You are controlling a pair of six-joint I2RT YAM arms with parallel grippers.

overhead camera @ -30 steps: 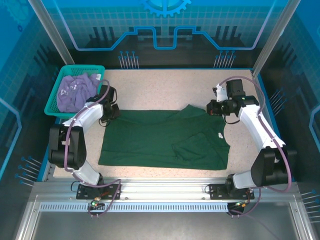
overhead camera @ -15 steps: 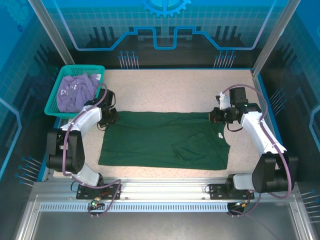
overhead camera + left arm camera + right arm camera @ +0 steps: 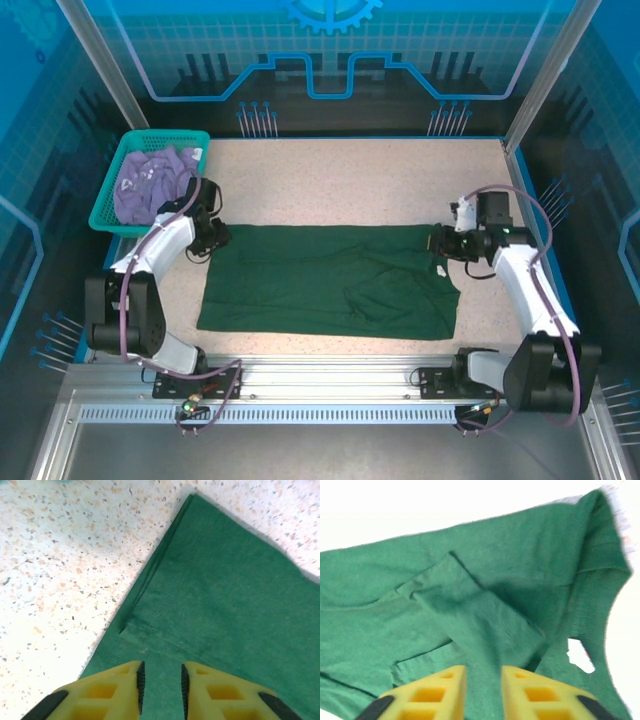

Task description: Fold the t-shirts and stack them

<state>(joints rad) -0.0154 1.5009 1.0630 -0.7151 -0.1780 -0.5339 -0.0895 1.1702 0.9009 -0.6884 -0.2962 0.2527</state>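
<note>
An aluminium rail (image 3: 330, 378) is mounted nearest. On the speckled table (image 3: 350, 180), the green t-shirt (image 3: 320, 285) is spread flat. The left gripper (image 3: 161, 680) and right gripper (image 3: 483, 680) are narrowly parted at its far corners, with nothing gripped. The lavender t-shirt (image 3: 145, 185) is contained in the far-left basket (image 3: 104, 208). Blue panels (image 3: 330, 50) are fitted behind.
</note>
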